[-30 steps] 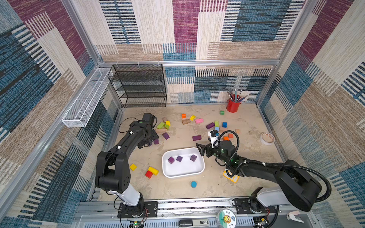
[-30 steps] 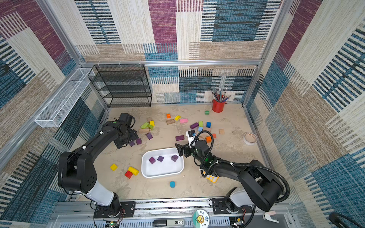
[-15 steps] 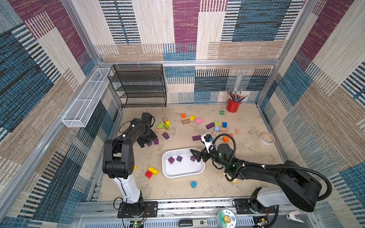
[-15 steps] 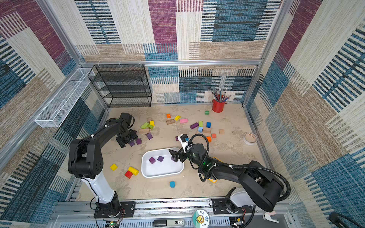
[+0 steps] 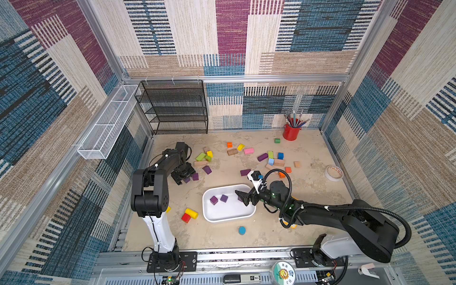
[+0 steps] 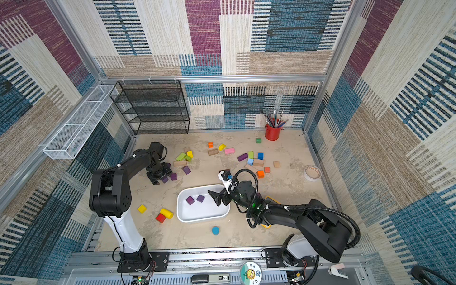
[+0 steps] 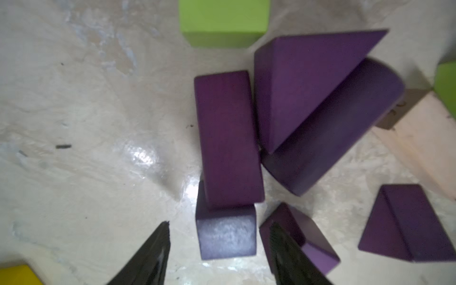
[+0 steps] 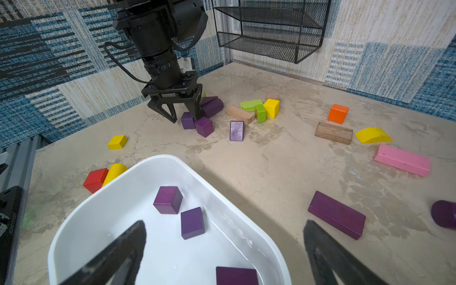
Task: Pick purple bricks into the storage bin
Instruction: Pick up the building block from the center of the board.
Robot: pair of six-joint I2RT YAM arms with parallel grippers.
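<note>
A purple cube (image 7: 225,234) stands on the bench (image 7: 86,123) between the fingers of the left pincer (image 7: 219,225). The pincer is spread, with a sliver of bare bench showing on one side of the cube, so nothing is gripped. By one finger lies a second purple block (image 7: 306,227); whether they touch I cannot tell. Beyond the fingertips a purple bar (image 7: 229,140), a wedge (image 7: 296,81) and a rounded piece (image 7: 345,128) crowd together, butting against one another. Outside the other finger the bench lies bare.

Three purple bricks (image 8: 167,199) lie in the storage bin (image 8: 172,159), below the right pincer (image 8: 225,223). Its fingers are wide apart and empty, one over the bin and one outside its rim. A long purple slab (image 8: 336,214) lies on the bench just outside that pincer.

The left arm (image 5: 158,177) reaches forward close to the side wall (image 5: 74,160), wrist pointing straight down. The right arm (image 5: 320,214) stretches low across the bench. Marks moulded into the bin's wall are unreadable.
</note>
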